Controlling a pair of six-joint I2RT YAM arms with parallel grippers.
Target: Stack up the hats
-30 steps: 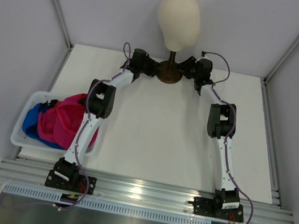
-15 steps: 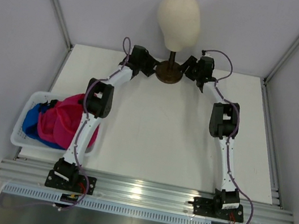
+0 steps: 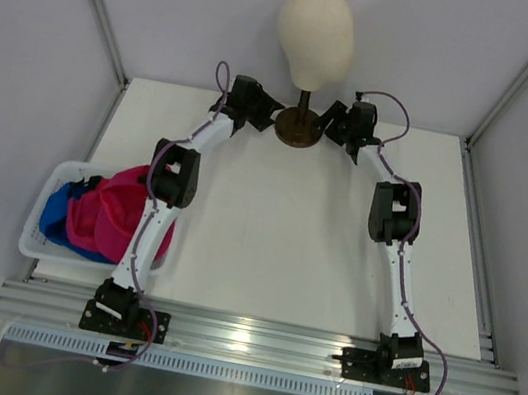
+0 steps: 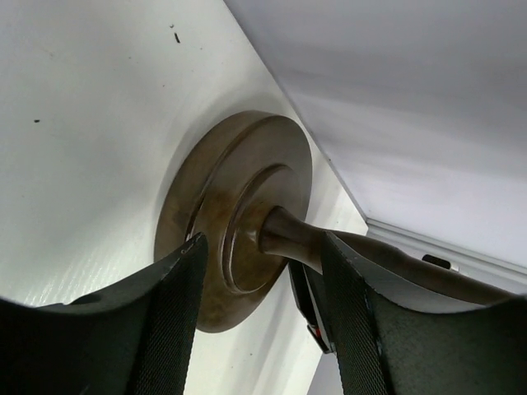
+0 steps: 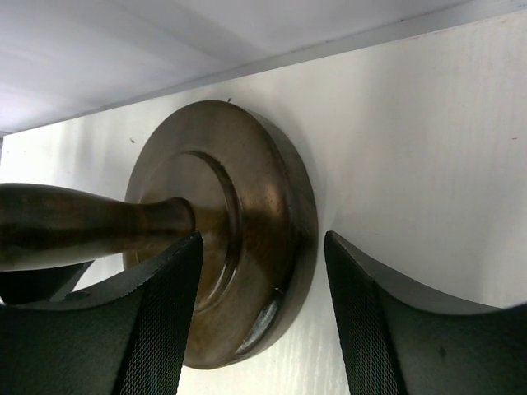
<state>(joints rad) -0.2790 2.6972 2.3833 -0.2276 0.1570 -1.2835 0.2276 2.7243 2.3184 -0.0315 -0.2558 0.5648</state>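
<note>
Top view: a white rectangular table (image 3: 279,230) between pale walls, with both arms reaching to the middle of its far edge. There a cream mannequin head (image 3: 317,26) stands on a brown turned-wood stand (image 3: 297,134) with a round base. The left gripper (image 3: 263,118) lies just beside the base on its left and the right gripper (image 3: 332,128) just beside it on its right. From above, both sets of fingertips are too small to resolve. Left wrist view: the two black textured fingers (image 4: 177,329) are spread wide. The stem and the raised centre of the base show in the gap, and nothing is clamped. Whether the nearer pad touches the base rim cannot be told. Right wrist view: the fingers (image 5: 165,329) are likewise wide apart, framing the near rim of the base and gripping nothing; contact with the rim is unclear. In both wrist views the head is out of frame and the stem is cut off at the edge. The hats lie at the table's left edge, toward its near-left corner, heaped in a white mesh basket (image 3: 33,242). Magenta-pink fabric caps (image 3: 109,217) lie uppermost and royal blue fabric caps (image 3: 56,211) show beneath, on the left. The left arm crosses over the heap, so the number of caps and the lie of their brims cannot be made out.
</note>
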